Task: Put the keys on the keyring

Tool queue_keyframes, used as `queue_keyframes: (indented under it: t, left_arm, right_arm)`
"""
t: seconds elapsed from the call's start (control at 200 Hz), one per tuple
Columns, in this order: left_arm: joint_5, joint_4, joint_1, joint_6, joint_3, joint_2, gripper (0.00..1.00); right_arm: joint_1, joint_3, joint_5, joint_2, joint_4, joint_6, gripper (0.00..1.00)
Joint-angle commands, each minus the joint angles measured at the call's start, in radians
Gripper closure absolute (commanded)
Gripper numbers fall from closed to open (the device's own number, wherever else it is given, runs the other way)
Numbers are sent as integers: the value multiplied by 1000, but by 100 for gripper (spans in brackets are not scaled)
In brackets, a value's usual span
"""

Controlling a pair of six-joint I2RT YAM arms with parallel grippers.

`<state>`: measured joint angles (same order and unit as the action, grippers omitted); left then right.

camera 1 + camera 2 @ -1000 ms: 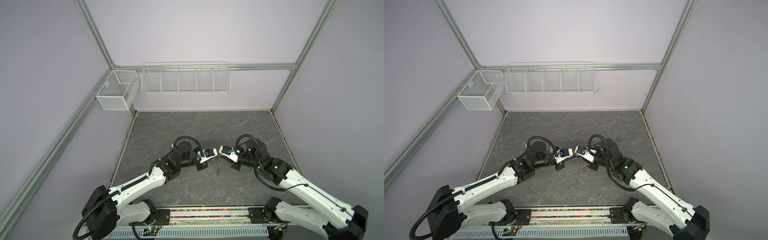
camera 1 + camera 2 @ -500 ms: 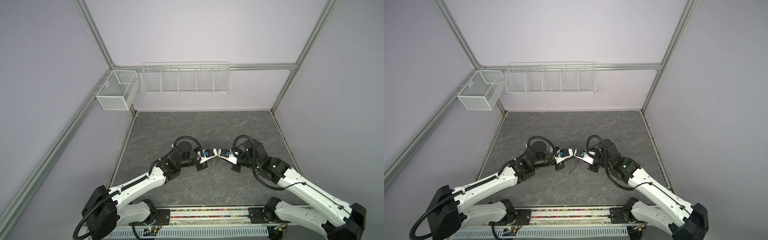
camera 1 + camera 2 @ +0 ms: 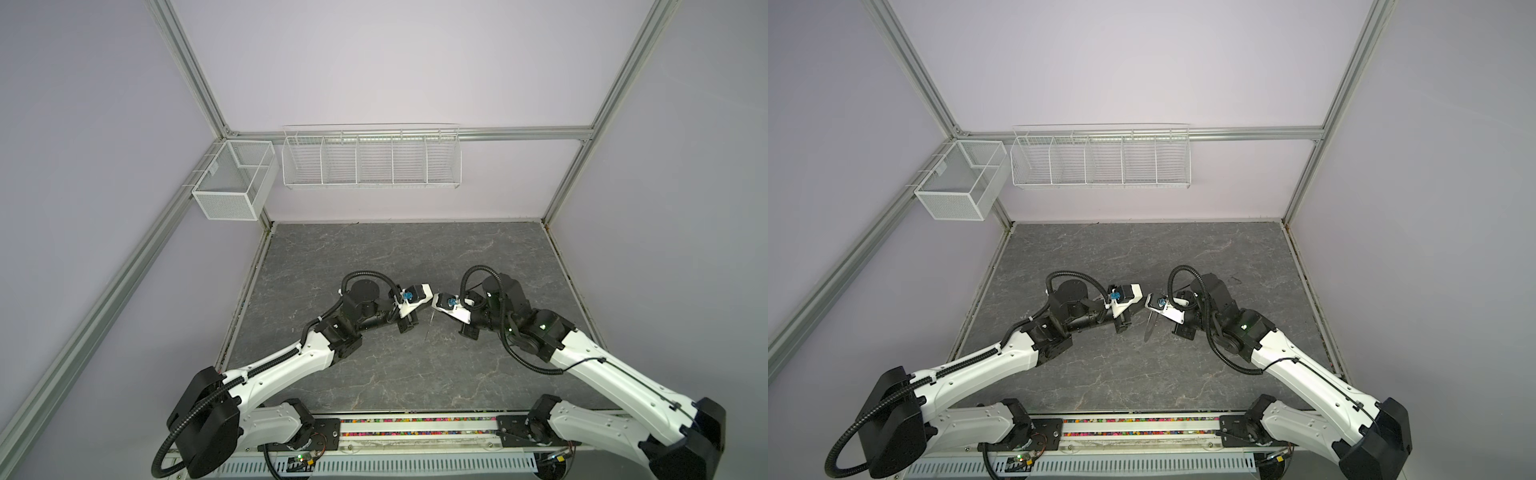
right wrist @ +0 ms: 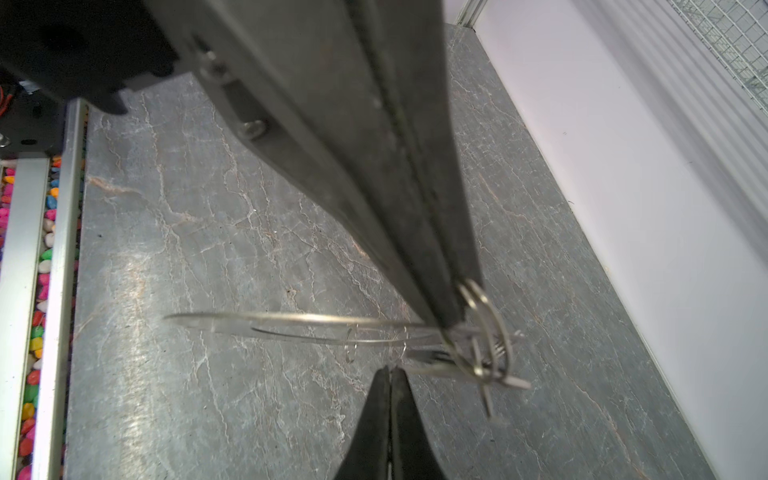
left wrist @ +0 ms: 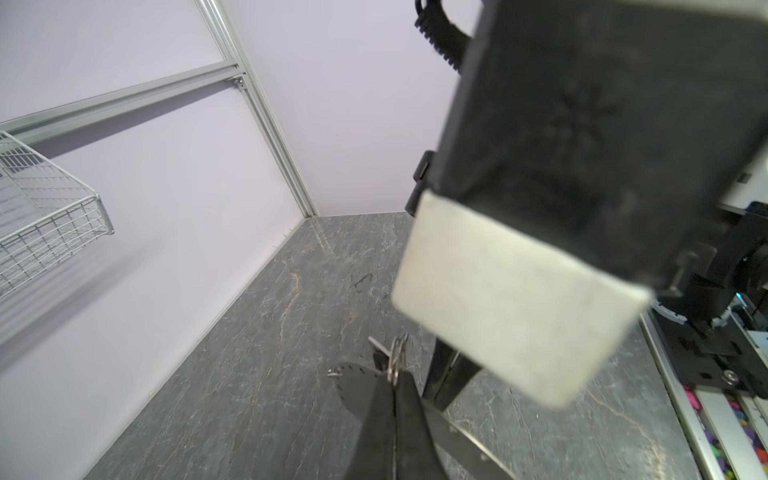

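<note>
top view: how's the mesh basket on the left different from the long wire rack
The mesh basket is a compact box of fine mesh; the rack is long, of spaced wires. The rack has five compartments in a row; the basket shows only one small partition. The basket hangs on the left side rail; the rack hangs on the back rail. Both are white and sit above the table.

Soft, even light fills both top views, and they look sharp. The left hand (image 4: 451, 316) looks fuzzy in the right wrist view. The counter (image 4: 133, 270) shines pale beside the right hand (image 4: 390, 376). The basket (image 4: 735, 37) throws stripy shadows on the wall (image 4: 665, 166).
</note>
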<state>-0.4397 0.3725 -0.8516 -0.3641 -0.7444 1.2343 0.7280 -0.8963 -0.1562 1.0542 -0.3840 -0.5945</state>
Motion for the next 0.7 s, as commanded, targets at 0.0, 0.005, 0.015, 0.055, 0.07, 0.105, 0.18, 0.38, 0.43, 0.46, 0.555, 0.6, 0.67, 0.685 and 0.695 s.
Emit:
queue_keyframes:
  t: [0.0,0.005,0.015,0.055,0.07,0.105,0.18,0.38,0.43,0.46,0.555,0.6,0.67,0.685,0.695]
  left_arm:
    - [10,136,4,56,23,30,100]
    - [10,138,4,56,24,31,100]
    - [10,141,5,55,25,32,100]
    - [8,144,5,56,25,33,100]
    - [10,143,5,56,25,33,100]
    - [10,140,5,50,27,34,100]
    - [13,131,8,43,27,27,100]
    - [-24,131,13,45,16,34,100]
    - [-35,128,11,45,15,38,100]
    - [-38,126,12,44,15,38,100]
    - [-47,111,12,39,13,36,100]
    - [-50,95,13,30,9,34,100]
    - [-53,77,12,24,5,30,100]
    - [-54,74,12,22,5,28,100]
    - [-55,72,12,21,5,27,100]
  right_arm:
    - [0,-23,0,6,22,19,93]
    - [-1,-23,0,6,23,21,93]
    - [-1,-21,1,5,23,23,93]
    - [-2,-19,8,-1,30,30,93]
    - [-3,-17,11,-6,30,30,93]
    - [-5,-12,21,-13,31,31,92]
    - [-12,8,38,-39,40,48,85]
    - [-25,65,33,-85,78,122,71]
    - [-25,66,31,-86,81,134,70]
    - [-26,69,32,-92,88,139,69]
    - [-29,69,51,-105,101,139,69]
    - [-30,65,67,-109,101,132,69]
    - [-29,57,75,-113,89,107,70]
    - [-30,55,75,-114,86,102,70]
    - [-30,53,73,-114,84,98,71]
